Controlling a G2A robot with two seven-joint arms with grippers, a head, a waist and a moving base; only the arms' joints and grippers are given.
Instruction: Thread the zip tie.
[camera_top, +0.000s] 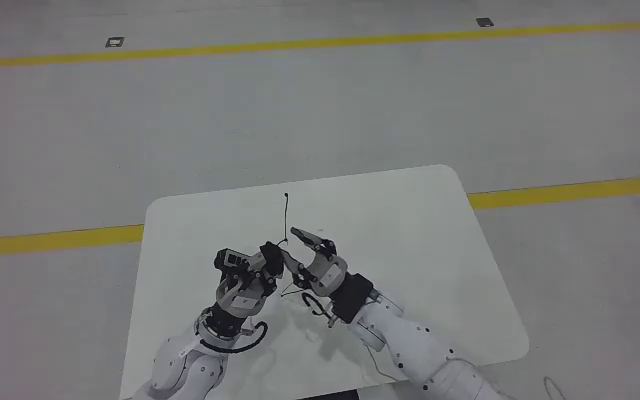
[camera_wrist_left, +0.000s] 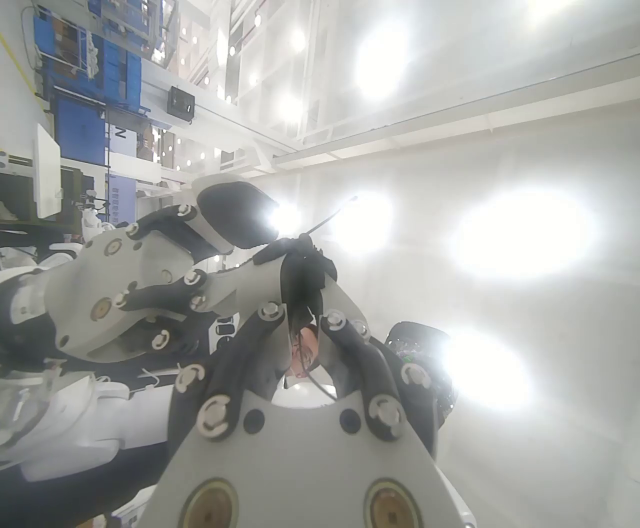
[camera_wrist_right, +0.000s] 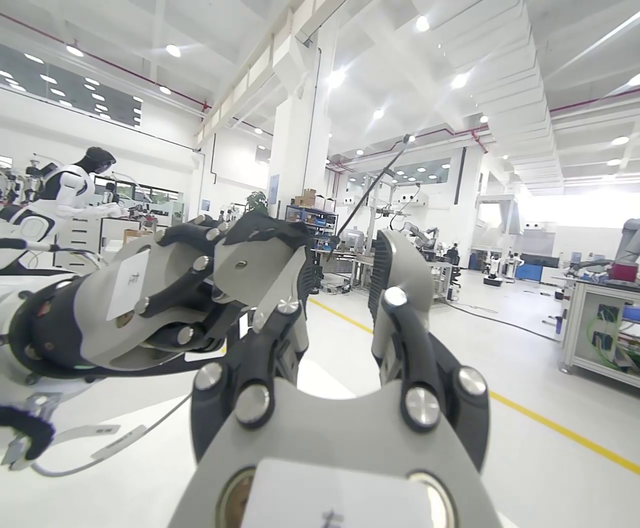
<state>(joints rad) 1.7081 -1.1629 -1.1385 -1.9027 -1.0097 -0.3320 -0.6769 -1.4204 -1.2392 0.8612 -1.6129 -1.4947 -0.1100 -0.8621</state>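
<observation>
My left gripper (camera_wrist_left: 303, 260) and right gripper (camera_wrist_right: 350, 250) are built alike: a pale grey metal palm plate (camera_wrist_left: 300, 450), black link bars (camera_wrist_left: 240, 350) pinned with round silver screws (camera_wrist_left: 214, 417), and grey fingers (camera_wrist_right: 400, 270) faced with black ribbed pads (camera_wrist_right: 376, 270). Two brass-coloured discs (camera_wrist_left: 212, 505) sit low in my left palm; a white label (camera_wrist_right: 330, 500) with a dark mark sits on my right palm. My forearms (camera_top: 410, 345) are white shells with black wrist cuffs (camera_top: 350, 295), and a black cable (camera_top: 245, 345) loops at my left wrist.
</observation>
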